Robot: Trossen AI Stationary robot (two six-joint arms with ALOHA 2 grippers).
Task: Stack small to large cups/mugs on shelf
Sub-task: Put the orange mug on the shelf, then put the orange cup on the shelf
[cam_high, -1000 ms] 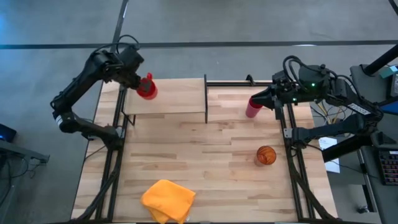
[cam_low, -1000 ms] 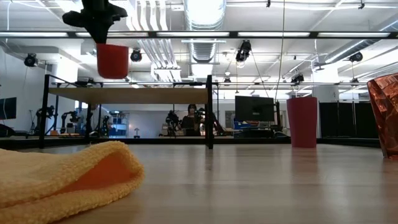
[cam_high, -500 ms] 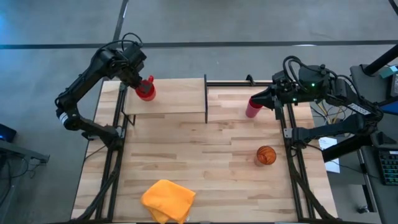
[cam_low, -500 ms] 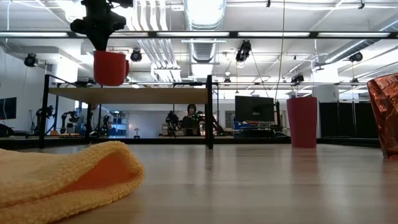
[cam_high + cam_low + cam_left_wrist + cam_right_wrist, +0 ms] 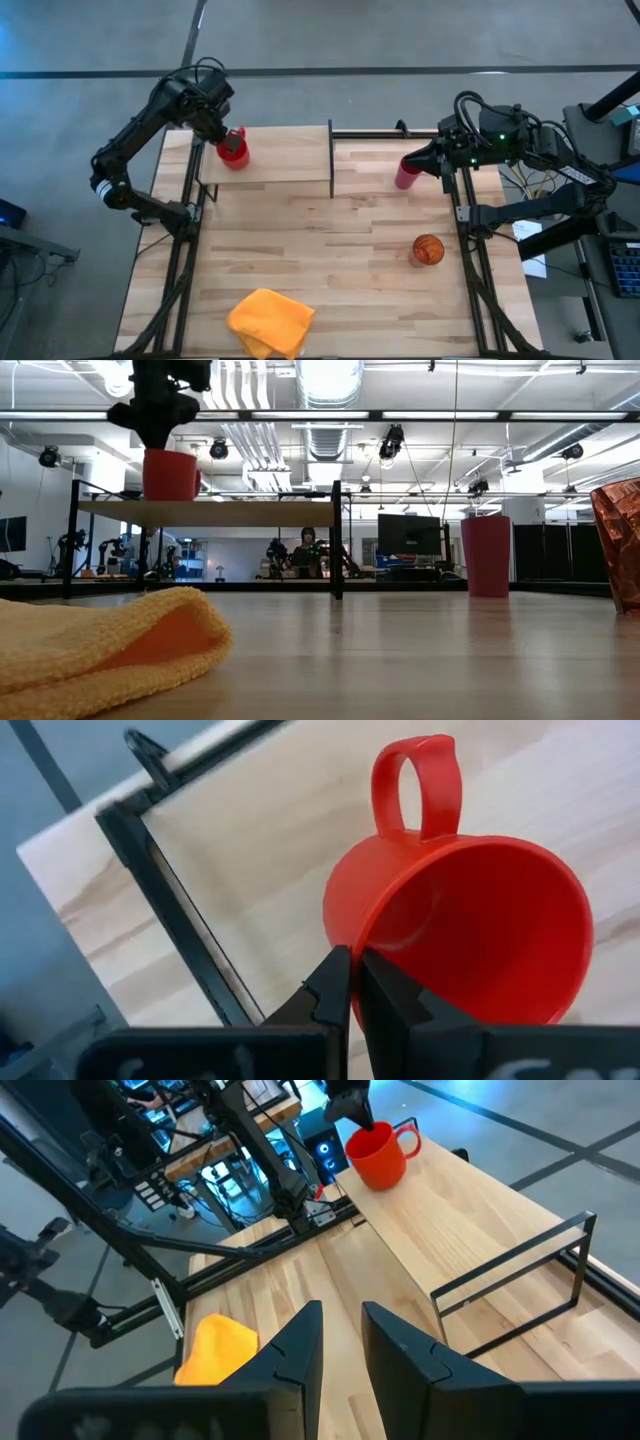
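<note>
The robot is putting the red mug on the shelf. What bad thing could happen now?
The left gripper pinches only the rim of the red mug, so the mug might tip when it lets go. The mug sits near the shelf's left end, so a nudge could push it off. The pink tumbler and orange cup need room beside it, too.

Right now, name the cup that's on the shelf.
The red mug, gripped at its rim by the left end effector; the pink tumbler and orange striped cup stand on the tabletop.
</note>
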